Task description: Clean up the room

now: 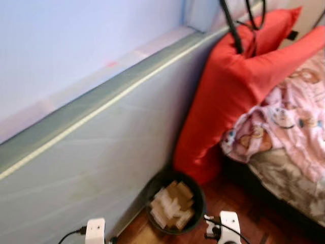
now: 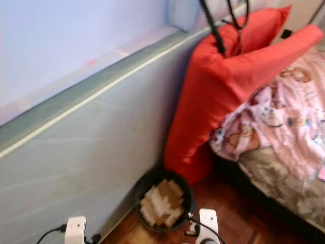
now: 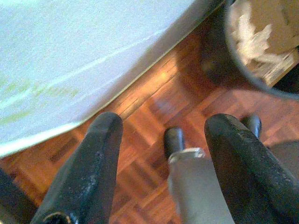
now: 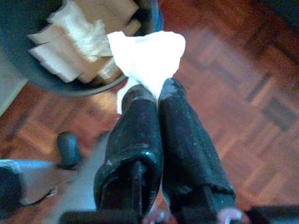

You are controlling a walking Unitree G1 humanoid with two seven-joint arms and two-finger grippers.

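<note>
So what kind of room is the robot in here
Most likely a bedroom: a bed with a pink patterned blanket and big red pillows stands against the wall, and a small black bin of paper scraps sits on the wooden floor beside it.

A red pillow [image 1: 228, 96] leans beside a pink cartoon-printed blanket [image 1: 294, 117]; the dark bin [image 1: 195, 216] holds tan paper; the parquet floor [image 3: 154, 112] is reddish-brown.

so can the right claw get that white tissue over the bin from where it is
Probably yes. The right claw is shut on the white tissue just beside the bin rim, above the wood floor. Nothing stands between them; the bin is already quite full of paper scraps.
</note>
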